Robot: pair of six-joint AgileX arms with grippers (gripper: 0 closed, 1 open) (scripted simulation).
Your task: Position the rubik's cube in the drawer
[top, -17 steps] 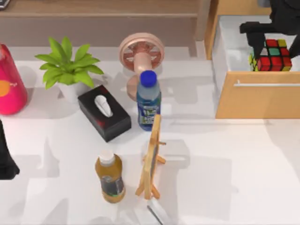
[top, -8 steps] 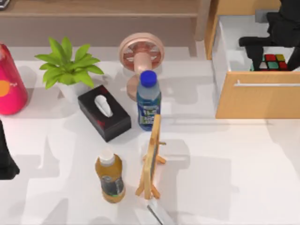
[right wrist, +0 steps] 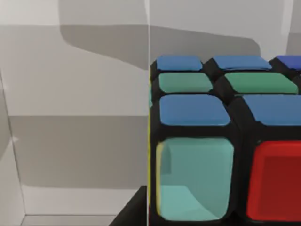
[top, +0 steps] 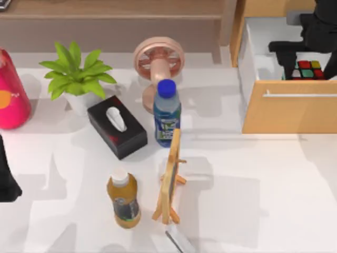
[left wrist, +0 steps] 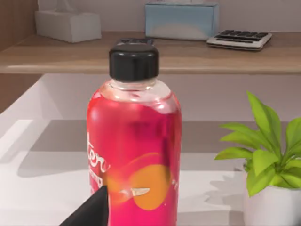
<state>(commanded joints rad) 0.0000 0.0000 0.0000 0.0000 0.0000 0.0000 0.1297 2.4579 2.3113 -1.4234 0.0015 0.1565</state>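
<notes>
The rubik's cube (top: 307, 69) sits low inside the drawer (top: 289, 112), just behind the light-wood front panel with its thin silver handle (top: 300, 95). My right gripper (top: 306, 55) reaches down into the drawer from above and is shut on the cube. In the right wrist view the cube (right wrist: 225, 141) is very close, showing blue, green, teal and red stickers against the drawer's white wall (right wrist: 70, 94). My left gripper (top: 6, 184) is parked at the table's left edge.
A pink bottle (top: 10, 92) stands at the far left, close in front of the left wrist camera (left wrist: 134, 155). Mid-table are a potted plant (top: 76, 74), black tissue box (top: 117, 126), pink fan (top: 159, 60), blue-capped bottle (top: 167, 113), orange bottle (top: 124, 200) and wooden easel (top: 171, 176).
My right gripper came down with the cube, from above the drawer's rim to deep inside it. Over the last half second nothing has moved.
</notes>
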